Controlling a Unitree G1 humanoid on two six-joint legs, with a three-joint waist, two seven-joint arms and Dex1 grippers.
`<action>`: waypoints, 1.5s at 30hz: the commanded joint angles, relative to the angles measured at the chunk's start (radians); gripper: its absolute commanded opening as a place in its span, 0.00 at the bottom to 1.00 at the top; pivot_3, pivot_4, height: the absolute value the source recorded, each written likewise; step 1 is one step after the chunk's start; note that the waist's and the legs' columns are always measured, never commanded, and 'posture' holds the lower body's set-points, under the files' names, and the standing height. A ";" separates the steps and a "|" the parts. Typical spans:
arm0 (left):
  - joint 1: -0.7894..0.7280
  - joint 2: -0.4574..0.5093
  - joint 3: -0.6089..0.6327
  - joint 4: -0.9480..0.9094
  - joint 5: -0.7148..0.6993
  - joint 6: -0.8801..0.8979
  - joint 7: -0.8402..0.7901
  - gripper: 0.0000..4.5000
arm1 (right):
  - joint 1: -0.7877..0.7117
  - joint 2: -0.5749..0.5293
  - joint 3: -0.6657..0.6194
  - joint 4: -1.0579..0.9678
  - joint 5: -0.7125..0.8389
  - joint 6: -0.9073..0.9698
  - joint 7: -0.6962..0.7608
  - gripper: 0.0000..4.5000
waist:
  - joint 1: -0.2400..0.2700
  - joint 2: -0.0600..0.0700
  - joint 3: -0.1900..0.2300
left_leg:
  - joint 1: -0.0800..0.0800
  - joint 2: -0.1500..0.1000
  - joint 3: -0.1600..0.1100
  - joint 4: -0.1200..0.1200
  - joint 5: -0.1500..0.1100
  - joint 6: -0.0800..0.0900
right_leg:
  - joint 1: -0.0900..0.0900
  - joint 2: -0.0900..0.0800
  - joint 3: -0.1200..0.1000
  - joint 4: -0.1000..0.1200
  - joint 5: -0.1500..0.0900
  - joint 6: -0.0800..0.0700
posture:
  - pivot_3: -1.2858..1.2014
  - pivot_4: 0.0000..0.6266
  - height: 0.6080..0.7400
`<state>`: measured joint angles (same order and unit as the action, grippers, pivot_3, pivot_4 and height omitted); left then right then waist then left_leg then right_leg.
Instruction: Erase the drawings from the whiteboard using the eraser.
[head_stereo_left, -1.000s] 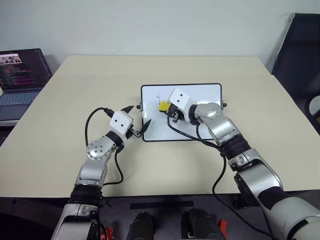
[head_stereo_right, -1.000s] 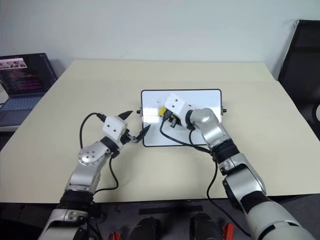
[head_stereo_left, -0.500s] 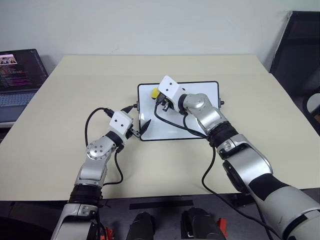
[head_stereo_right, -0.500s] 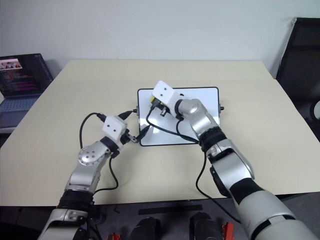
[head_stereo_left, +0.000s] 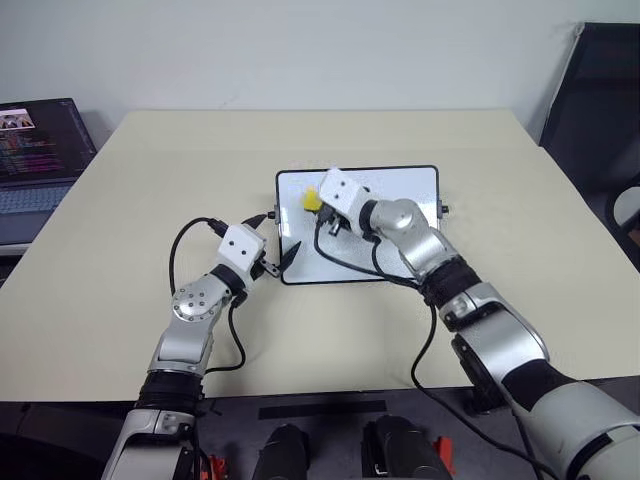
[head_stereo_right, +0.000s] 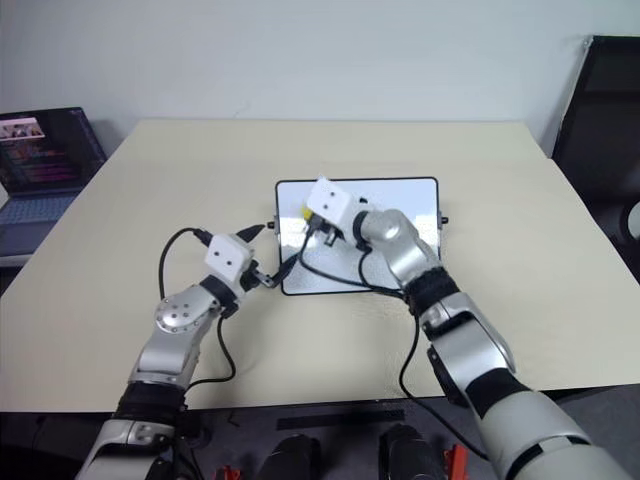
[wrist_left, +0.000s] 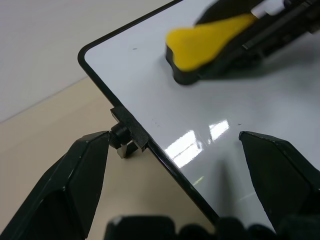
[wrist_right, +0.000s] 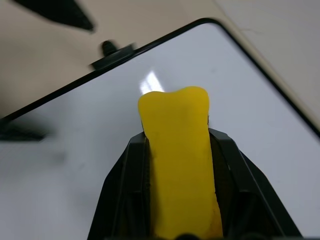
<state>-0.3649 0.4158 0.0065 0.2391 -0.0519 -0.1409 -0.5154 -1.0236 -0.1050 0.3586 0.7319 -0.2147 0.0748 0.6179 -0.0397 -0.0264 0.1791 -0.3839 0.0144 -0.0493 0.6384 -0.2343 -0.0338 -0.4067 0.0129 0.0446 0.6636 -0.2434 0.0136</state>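
Note:
The whiteboard (head_stereo_left: 400, 245) lies flat in the middle of the table, black-framed, with a small knob (wrist_left: 122, 137) on its left side. My right gripper (head_stereo_left: 317, 205) is shut on the yellow eraser (wrist_right: 175, 120), whose black underside rests on the board near the far left corner. My left gripper (head_stereo_left: 275, 234) stands open, level, with one finger on either side of the board's left edge by the knob. The drawings are hidden; the board surface in view is white with a few tiny specks.
An open laptop (head_stereo_left: 40, 150) sits on a side surface at the far left. A black chair (head_stereo_left: 600, 90) stands past the table's right edge. My right arm's black cable (head_stereo_left: 350, 262) trails over the board. Bare tan tabletop (head_stereo_left: 200, 160) surrounds the board.
My right gripper carried the eraser left toward the board's far left corner, then drew it back a little toward me. The left gripper stayed in place.

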 joint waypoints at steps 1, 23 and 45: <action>-0.017 0.012 0.014 -0.027 -0.004 -0.018 -0.001 1.00 | 0.014 -0.018 0.009 0.019 -0.024 0.064 0.019 0.27 | 0.000 0.000 0.000 | 0.000 0.000 0.000 0.000 0.000 0.000 | 0.000 0.000 0.000 0.000 0.000 0.000 | 0.52 0.24 1.00; -0.021 0.012 0.011 -0.023 -0.002 -0.020 -0.003 1.00 | -0.024 -0.017 0.000 0.109 -0.033 -0.028 -0.046 0.27 | 0.005 0.000 0.000 | 0.001 0.000 0.000 -0.006 0.000 0.000 | 0.000 0.000 0.000 -0.003 -0.001 0.000 | 0.52 0.24 1.00; -0.060 -0.014 -0.005 -0.066 -0.047 -0.026 -0.058 1.00 | 0.238 -0.222 -0.124 -0.568 0.070 0.332 0.086 0.27 | 0.013 0.000 0.000 | -0.002 0.000 -0.001 -0.008 0.001 0.001 | -0.001 -0.001 -0.001 -0.005 -0.002 0.000 | 0.52 0.24 1.00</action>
<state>-0.4054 0.4048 0.0046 0.2261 -0.0724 -0.1504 -0.5534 -0.7963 -0.3026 0.2835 0.2627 -0.1640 0.3409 0.7007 -0.0265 -0.0268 0.1793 -0.3883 0.0142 -0.0507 0.6305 -0.2333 -0.0329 -0.4097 0.0120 0.0433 0.6582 -0.2452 0.0143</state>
